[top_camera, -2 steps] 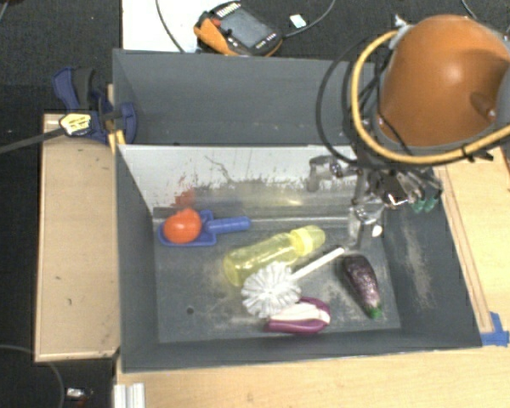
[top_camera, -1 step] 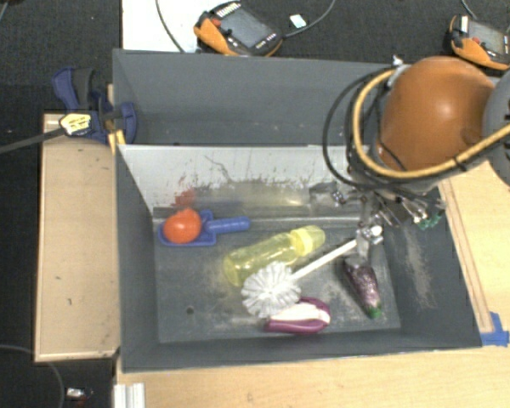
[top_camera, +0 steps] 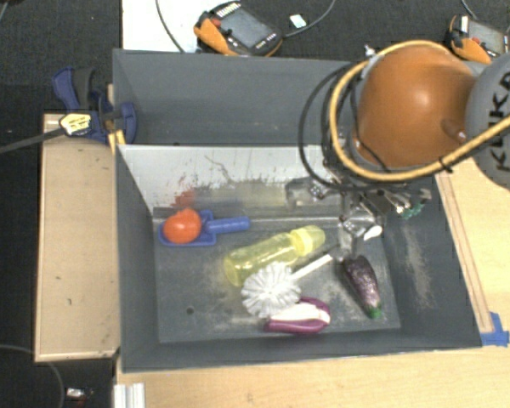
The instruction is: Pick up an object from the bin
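My gripper (top_camera: 350, 243) hangs low at the right side of the bin floor, under the orange dome. Its tips stand just above the upper end of a dark purple eggplant (top_camera: 363, 285) that lies lengthwise near the bin's right wall. The white handle of a dish brush (top_camera: 272, 287) runs up to the gripper's left side, with its white bristle head lower left. A translucent yellow bottle (top_camera: 270, 252) lies on its side left of the gripper. Nothing shows between the fingers.
A purple and white thing (top_camera: 299, 317) lies by the front wall below the brush. An orange ball sits in a blue scoop (top_camera: 194, 227) at the far left. The arm and its cables cover the bin's upper right corner.
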`<state>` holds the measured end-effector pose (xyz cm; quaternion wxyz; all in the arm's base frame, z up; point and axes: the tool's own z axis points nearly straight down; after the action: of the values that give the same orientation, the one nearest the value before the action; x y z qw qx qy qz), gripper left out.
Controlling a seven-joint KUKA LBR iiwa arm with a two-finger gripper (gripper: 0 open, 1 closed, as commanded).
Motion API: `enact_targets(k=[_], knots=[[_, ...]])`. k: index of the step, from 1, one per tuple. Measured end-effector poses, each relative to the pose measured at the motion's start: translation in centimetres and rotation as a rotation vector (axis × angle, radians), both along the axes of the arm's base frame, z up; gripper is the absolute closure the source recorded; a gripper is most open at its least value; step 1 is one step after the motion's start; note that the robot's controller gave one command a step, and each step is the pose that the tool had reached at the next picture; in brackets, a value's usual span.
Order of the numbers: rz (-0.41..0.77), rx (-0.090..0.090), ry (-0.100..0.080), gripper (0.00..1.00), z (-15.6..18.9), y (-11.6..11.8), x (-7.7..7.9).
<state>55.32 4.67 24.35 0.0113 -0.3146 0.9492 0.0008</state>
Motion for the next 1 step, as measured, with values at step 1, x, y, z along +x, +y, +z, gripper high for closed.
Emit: enact_targets(k=[1], knots=[[0.318, -0.009, 0.011, 1.00, -9.90, -1.21, -1.34]])
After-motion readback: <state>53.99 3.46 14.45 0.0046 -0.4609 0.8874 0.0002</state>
